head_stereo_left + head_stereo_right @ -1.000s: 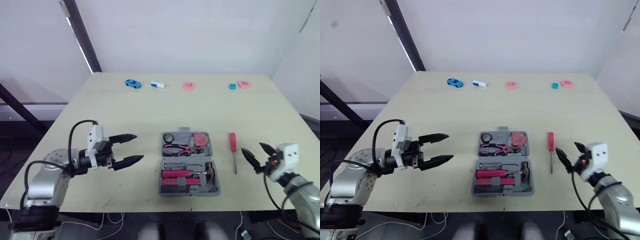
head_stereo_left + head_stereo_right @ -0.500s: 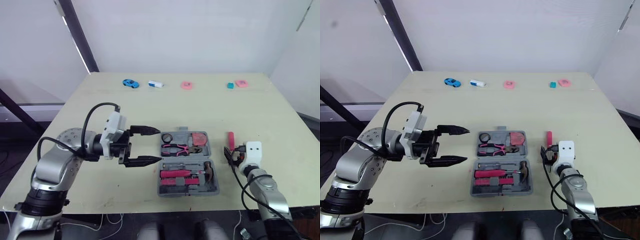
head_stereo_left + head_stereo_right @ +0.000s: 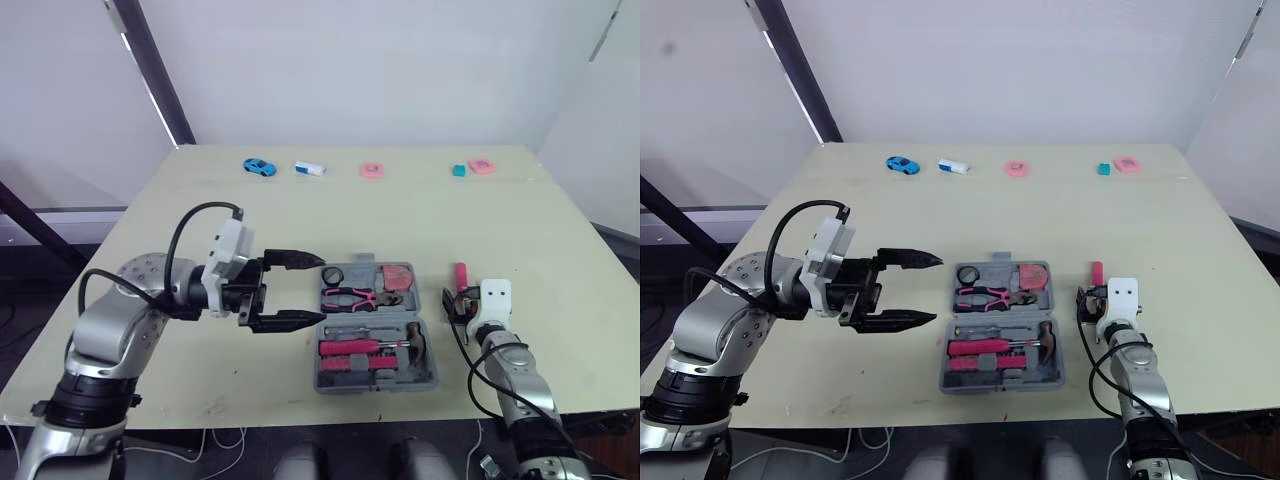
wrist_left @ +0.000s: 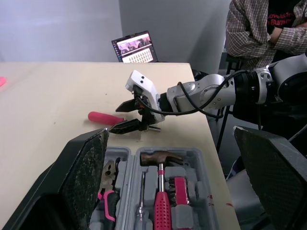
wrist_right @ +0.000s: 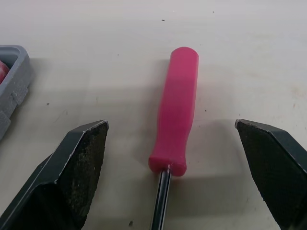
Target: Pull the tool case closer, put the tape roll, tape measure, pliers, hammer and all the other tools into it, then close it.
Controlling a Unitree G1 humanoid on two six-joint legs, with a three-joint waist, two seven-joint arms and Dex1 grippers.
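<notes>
The grey tool case (image 3: 430,300) lies open flat near the table's front edge. Its far half holds a tape roll (image 3: 333,275), pliers (image 3: 355,297) and a pink tape measure (image 3: 400,277). Its near half holds a hammer (image 3: 420,342) and red bits. My left gripper (image 3: 313,290) is open, with its tips just left of the case. A pink-handled screwdriver (image 5: 175,124) lies on the table right of the case. My right gripper (image 5: 171,123) is open and low, with one finger (image 5: 72,182) on each side of the handle.
Along the table's far edge sit a blue toy car (image 3: 258,166), a white block (image 3: 310,168), two pink pieces (image 3: 371,171) (image 3: 482,166) and a teal piece (image 3: 458,171). In the left wrist view a seated person (image 4: 268,28) and a laptop (image 4: 134,48) are beyond the table.
Over the second my left gripper swung right to the case's left side. My right gripper came in over the screwdriver, then crept slightly further along it.
</notes>
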